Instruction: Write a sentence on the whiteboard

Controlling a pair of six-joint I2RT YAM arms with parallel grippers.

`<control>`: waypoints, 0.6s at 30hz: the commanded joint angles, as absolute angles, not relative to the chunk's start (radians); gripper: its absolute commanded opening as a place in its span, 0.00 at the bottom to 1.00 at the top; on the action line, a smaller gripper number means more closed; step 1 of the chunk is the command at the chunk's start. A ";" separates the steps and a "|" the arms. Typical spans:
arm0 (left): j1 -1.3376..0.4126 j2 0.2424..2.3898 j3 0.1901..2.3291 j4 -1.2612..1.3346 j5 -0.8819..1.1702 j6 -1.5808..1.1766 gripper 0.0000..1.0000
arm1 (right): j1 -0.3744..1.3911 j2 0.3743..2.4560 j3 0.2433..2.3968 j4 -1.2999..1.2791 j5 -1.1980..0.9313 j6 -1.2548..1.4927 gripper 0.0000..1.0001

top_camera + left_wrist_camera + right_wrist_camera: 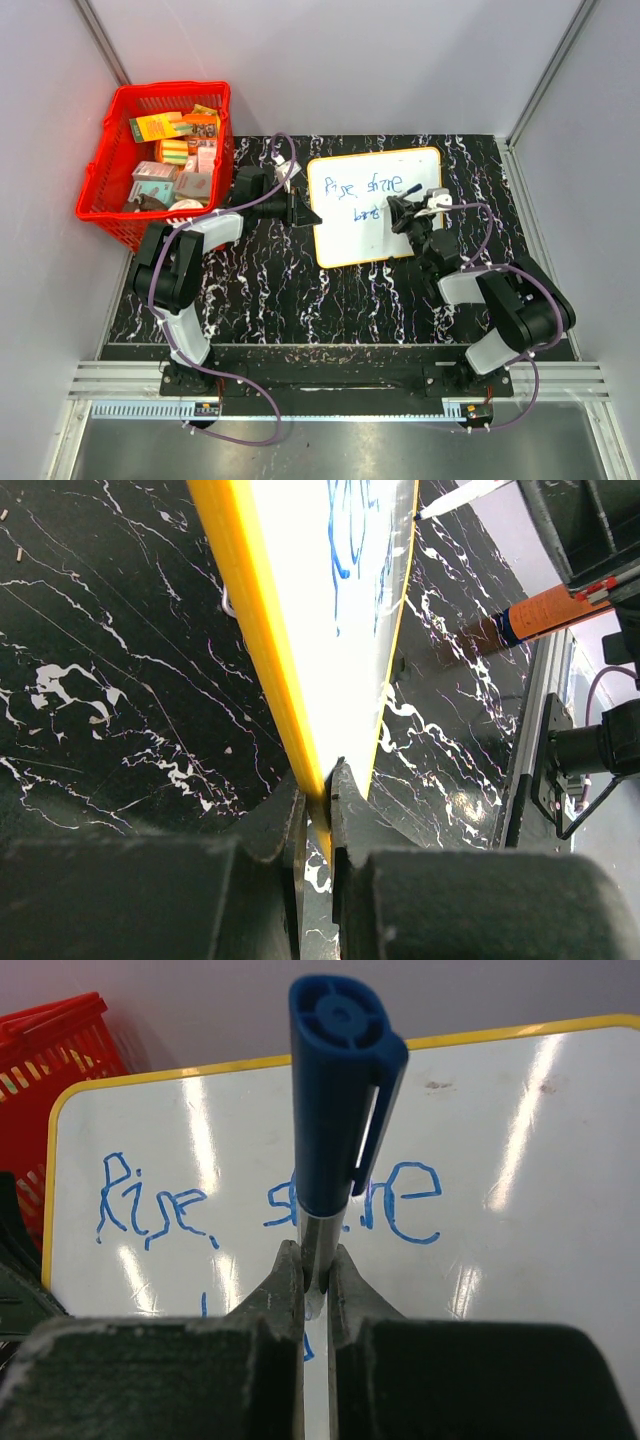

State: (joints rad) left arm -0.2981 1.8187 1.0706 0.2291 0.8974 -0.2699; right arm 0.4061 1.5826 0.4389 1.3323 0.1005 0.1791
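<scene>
The whiteboard [352, 246] is held tilted up off the black marbled table, white with a yellow rim [250, 630]. My left gripper [305, 212] is shut on its left edge, and in the left wrist view the rim sits pinched between the fingers of that gripper [322, 800]. The sentence [355, 186] is blue handwriting in two lines, whose top line [150, 1205] reads roughly "Rise shine". My right gripper [410, 212] hovers over the board's right half, shut on a marker [340, 1090] with a blue cap on its back end. The marker's tip shows in the left wrist view, close to the board's face.
A red basket [105, 205] full of small boxes stands at the table's far left, and its corner [40, 1080] also shows in the right wrist view. Grey walls enclose the table on three sides. A metal rail runs along the near edge [330, 380].
</scene>
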 commanded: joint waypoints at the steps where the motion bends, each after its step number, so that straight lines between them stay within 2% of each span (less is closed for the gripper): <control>1: -0.299 1.818 1.069 0.241 0.790 -0.127 0.00 | 0.408 1.522 0.410 1.557 0.152 0.149 0.00; 18: -0.301 1.818 1.069 0.239 0.788 -0.124 0.00 | 0.408 1.595 0.446 1.559 0.219 0.146 0.00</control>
